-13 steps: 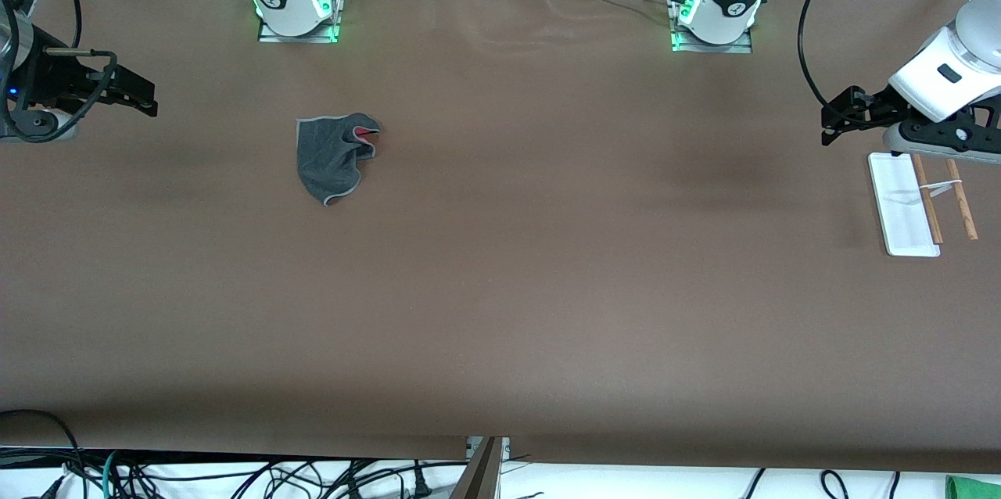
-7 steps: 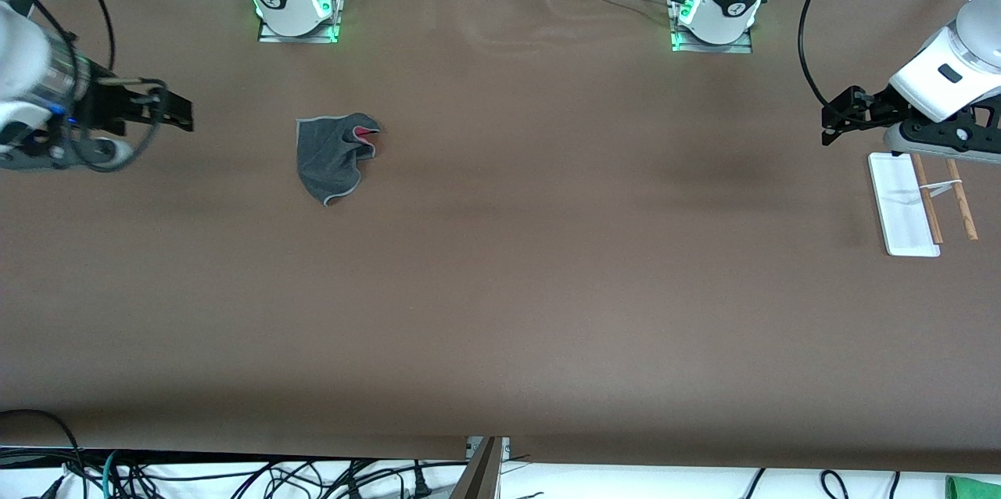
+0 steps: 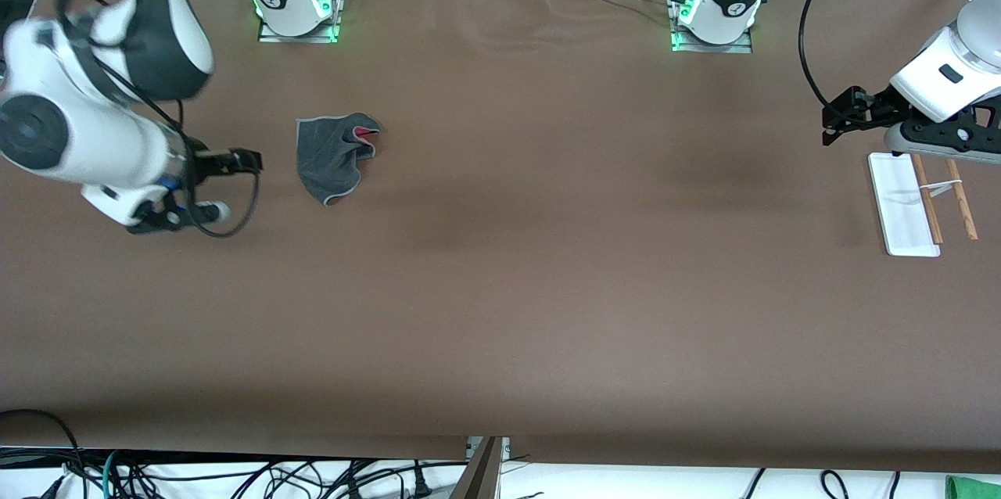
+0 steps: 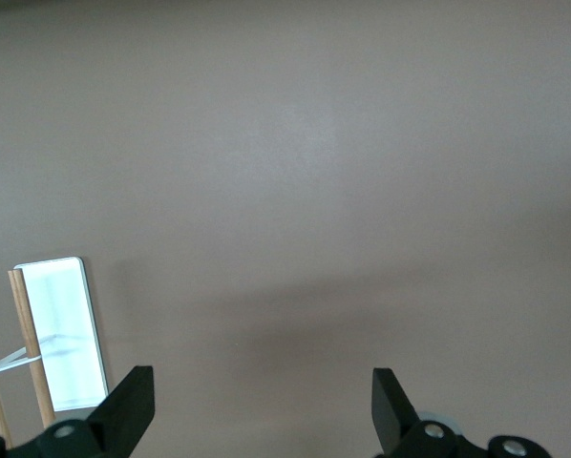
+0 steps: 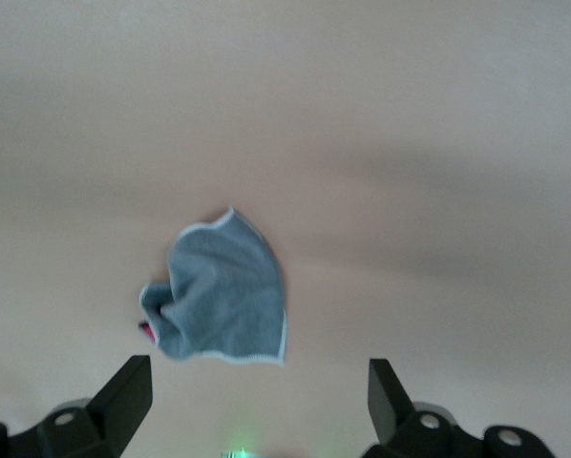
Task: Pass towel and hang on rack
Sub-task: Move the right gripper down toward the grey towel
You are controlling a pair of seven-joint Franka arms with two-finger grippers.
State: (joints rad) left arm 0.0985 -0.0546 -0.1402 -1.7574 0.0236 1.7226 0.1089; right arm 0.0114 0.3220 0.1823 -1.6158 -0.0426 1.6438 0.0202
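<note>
Towel (image 3: 335,156): lies crumpled on the brown table (image 3: 500,288) toward the right arm's end, dark grey side up with pale stitched edging; nothing grips it.
Towel, front view only: a fold at its edge nearest the robot bases turns up a strip of red-pink.
Towel, right wrist view: the whole cloth (image 5: 222,301) shows as a grey-blue patch with a pale border and only a speck of red at one corner.
Right gripper (image 3: 249,161): hangs over bare table just beside the towel, apart from it; its fingers (image 5: 125,393) stand wide apart in the right wrist view, with nothing between them.
Rack (image 3: 907,206): sits at the left arm's end of the table, a flat white base with two thin wooden rods alongside.
Rack, front view only: both rods are seen but for their upper ends, with a small pale strip across them.
Rack, left wrist view: part of the white base (image 4: 64,334) and both rods show clearly at the edge.
Left gripper (image 3: 830,123): waits in the air over the table just beside the rack's end; its fingers (image 4: 131,405) are spread wide and empty.
Containers: the rack carries no cloth.
</note>
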